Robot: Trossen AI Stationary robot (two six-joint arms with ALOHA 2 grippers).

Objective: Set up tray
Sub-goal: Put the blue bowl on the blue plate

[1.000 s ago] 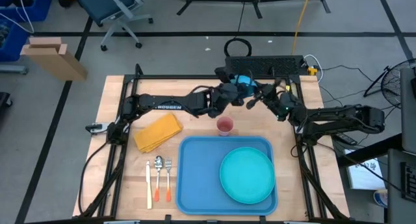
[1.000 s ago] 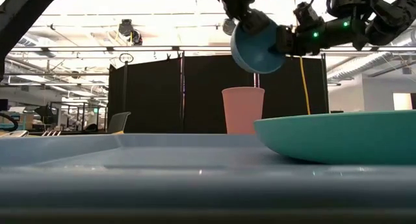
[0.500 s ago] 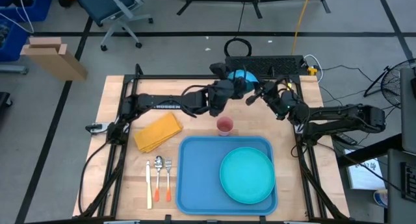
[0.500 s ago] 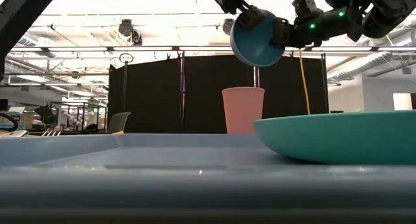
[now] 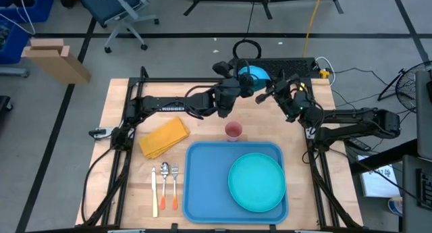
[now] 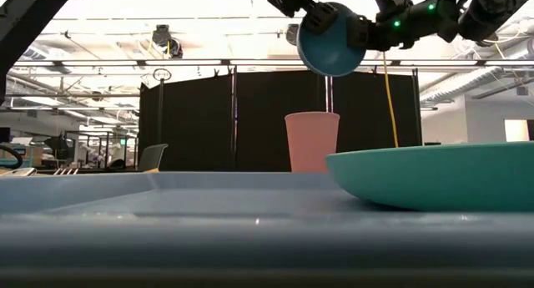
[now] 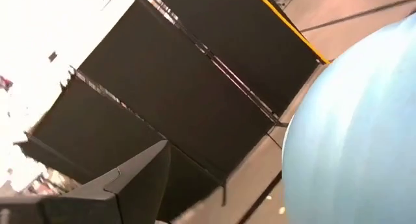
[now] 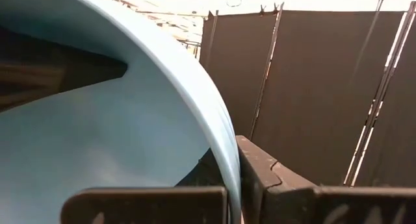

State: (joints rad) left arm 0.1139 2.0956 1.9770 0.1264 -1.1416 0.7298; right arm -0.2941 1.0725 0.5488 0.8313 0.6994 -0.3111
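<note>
A blue bowl (image 5: 253,73) (image 6: 331,48) hangs tipped on its side high above the table's far edge, between both grippers. My right gripper (image 5: 268,92) (image 6: 365,36) is shut on its rim. My left gripper (image 5: 234,78) (image 6: 302,6) is open at the bowl's upper side. In the left wrist view one finger (image 7: 123,185) stands off the bowl's outer wall (image 7: 354,133), and the bowl hides the other. The sky-blue tray (image 5: 202,186) lies at the near edge and carries a round teal plate (image 5: 256,182). My right gripper pinches the bowl's rim (image 8: 224,143), one finger (image 8: 143,203) inside the bowl and one (image 8: 266,175) outside. It comes level from the table's right. The bowl is lifted clear and tilted, its opening facing sideways. Whether my left gripper touches the bowl, I cannot tell.
A pink cup (image 5: 233,130) (image 6: 312,142) stands on the table just beyond the tray's far rim, below the bowl. A folded yellow cloth (image 5: 163,137) lies left of the tray. Near it lie a knife, spoon and fork (image 5: 165,186).
Both grippers and the bowl between them have risen and shifted toward the table's far edge. The bowl stays tilted and now hangs higher above the pink cup. Nothing on the table has moved.
</note>
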